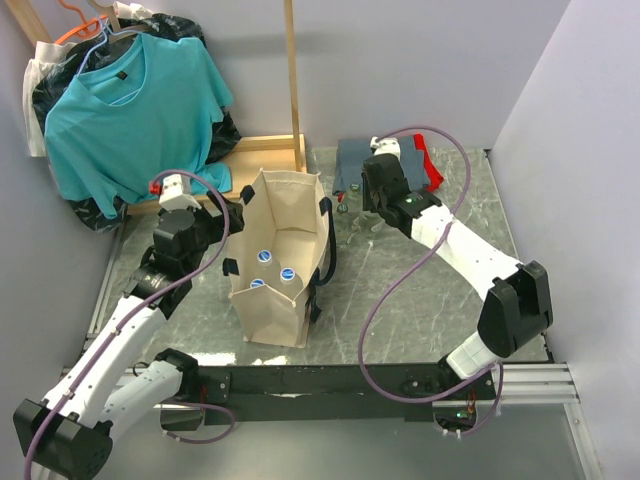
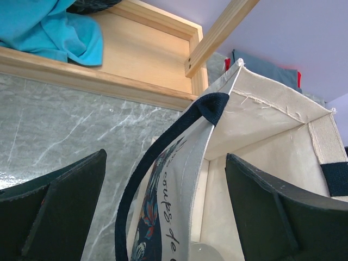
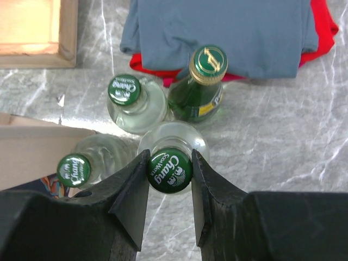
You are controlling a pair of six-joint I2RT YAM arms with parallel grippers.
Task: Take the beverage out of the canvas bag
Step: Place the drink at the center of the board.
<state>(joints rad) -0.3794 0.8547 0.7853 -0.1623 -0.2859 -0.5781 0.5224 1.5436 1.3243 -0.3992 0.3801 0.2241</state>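
The right fingers [image 3: 136, 190] are pinched narrowly on the green printed cap of a clear glass bottle [image 3: 173, 142]. Only the right wrist view shows this grip; from above, the wrist covers it. I cannot tell whether the bottle's base is touching the surface [image 1: 420, 290]. The bottle is outside the canvas bag [image 1: 268, 320], just beside the bag's right wall.

Three more bottles crowd the held one, nearly touching:
- a second clear bottle [image 3: 98, 155] to the left
- a third clear bottle [image 3: 138, 103] behind
- a dark green glass bottle [image 3: 198, 95] with a gold collar

Beyond them lies a folded grey cloth [image 3: 228, 32] on top of a red cloth [image 3: 323, 32].

The left fingers [image 2: 70, 196] stand wide apart, one on each side of the bag's rim and black strap handle [image 2: 136, 179], without closing on either. This close view shows the coarse beige weave, the raw stitched seams and dark script printed on the outer face.

The top view looks into the bag. It stands upright and boxy with its mouth open, and inside are three capped bottles [image 1: 265, 255] with round blue-and-white tops.

The surface is grey, veined stone, smooth and flat. There is open room on it to the right of the bag and in front of the right arm. To the left it is tighter — the left arm is close to the bag. Behind are a pale wooden frame [image 1: 270, 145] and a hanging teal T-shirt [image 1: 135, 110]. Plain walls close in the far edge and both sides.
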